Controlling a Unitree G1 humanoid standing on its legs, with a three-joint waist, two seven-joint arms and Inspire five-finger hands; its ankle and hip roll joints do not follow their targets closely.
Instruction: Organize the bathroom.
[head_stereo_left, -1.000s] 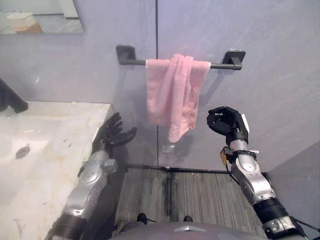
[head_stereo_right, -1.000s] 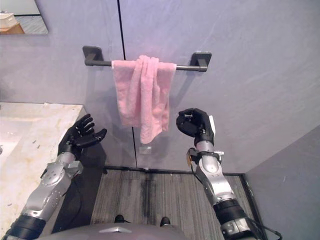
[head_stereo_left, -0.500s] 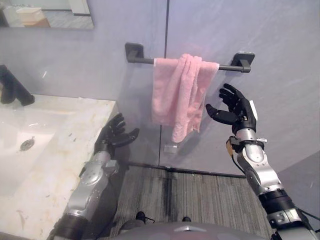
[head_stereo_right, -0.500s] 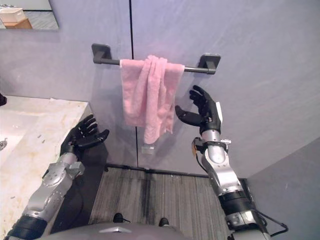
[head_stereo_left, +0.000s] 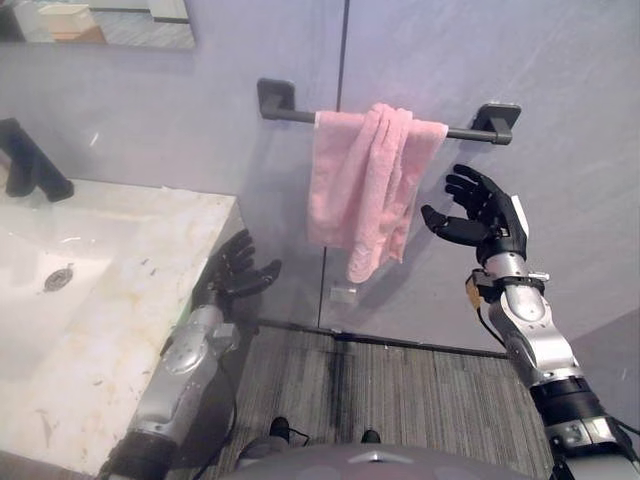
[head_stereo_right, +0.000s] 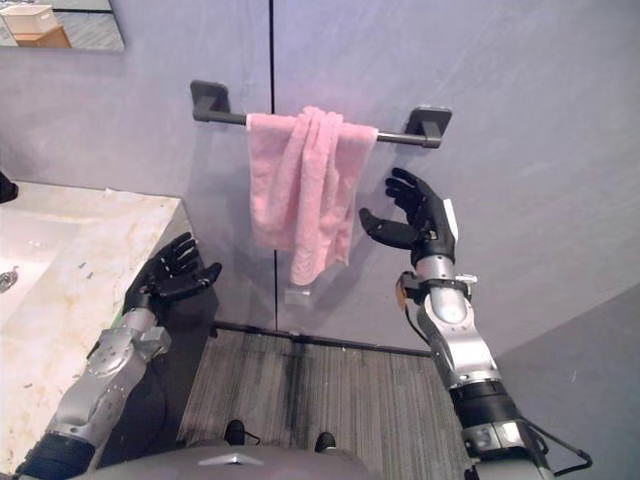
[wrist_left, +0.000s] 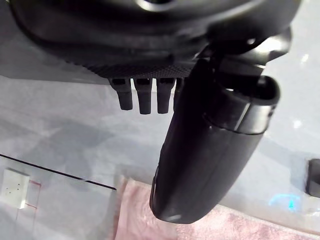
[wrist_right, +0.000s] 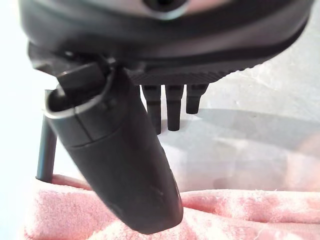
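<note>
A pink towel (head_stereo_left: 368, 185) hangs bunched over a dark towel bar (head_stereo_left: 470, 131) on the grey wall. My right hand (head_stereo_left: 482, 214) is raised just right of the towel, open, fingers spread and apart from the cloth. The towel (wrist_right: 240, 210) also shows past that hand's thumb in the right wrist view. My left hand (head_stereo_left: 232, 275) is open, lower down and to the left of the towel, beside the counter's edge, holding nothing. In the left wrist view the towel (wrist_left: 240, 225) lies beyond the straight fingers.
A pale marble counter (head_stereo_left: 140, 300) with a sink (head_stereo_left: 40, 290) and a black tap (head_stereo_left: 28, 165) fills the left. A mirror (head_stereo_left: 110, 20) hangs above it. Grey striped floor (head_stereo_left: 400, 390) lies below the wall. A small white outlet (head_stereo_left: 343, 295) sits under the towel.
My right hand went from curled to open and rose slightly beside the towel. The camera shifted, so the whole scene slid right. The left hand stays open.
</note>
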